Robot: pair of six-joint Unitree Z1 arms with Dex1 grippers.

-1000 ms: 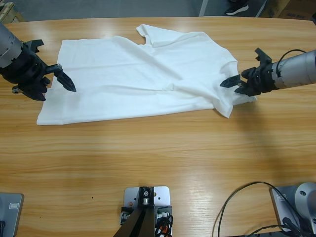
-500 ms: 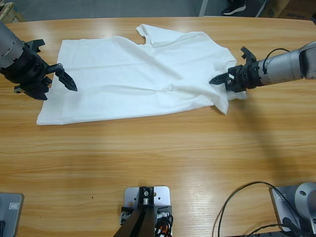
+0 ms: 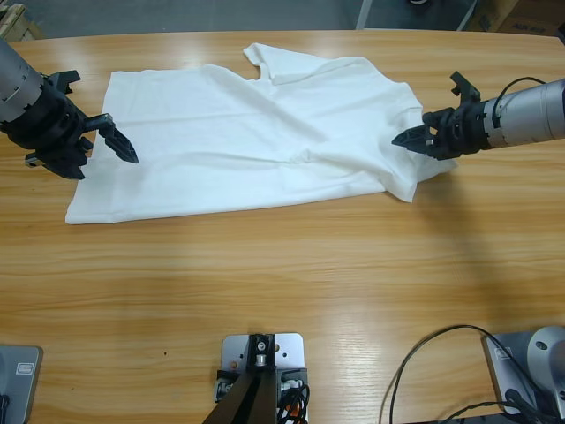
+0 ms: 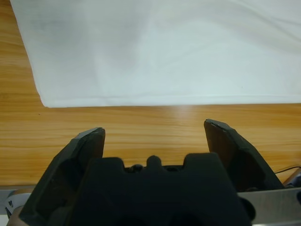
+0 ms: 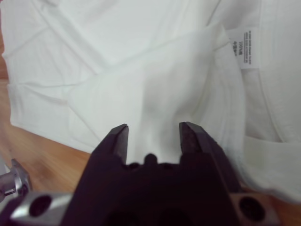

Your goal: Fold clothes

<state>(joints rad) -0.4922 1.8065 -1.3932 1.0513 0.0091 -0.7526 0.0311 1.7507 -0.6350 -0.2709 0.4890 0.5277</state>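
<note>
The clothes are one white T-shirt (image 3: 256,132) spread flat across the far half of the wooden table (image 3: 291,283), with a sleeve folded over at the top. My left gripper (image 3: 110,141) hovers at the shirt's left edge. In the left wrist view that gripper (image 4: 155,134) is open and holds nothing, and the shirt's (image 4: 164,47) hem and corner lie just ahead. My right gripper (image 3: 406,139) is at the shirt's right end. In the right wrist view it (image 5: 154,134) is partly open at a raised ridge of the shirt (image 5: 117,56), near the neck label (image 5: 244,49).
The table's far edge runs just behind the shirt. A black cable (image 3: 415,362) loops at the front right. Bare wood stretches along the whole near half of the table.
The right gripper pushed left and has come back to the right, slightly farther back. The shirt's right edge shifted with it. The left arm has stayed put.
</note>
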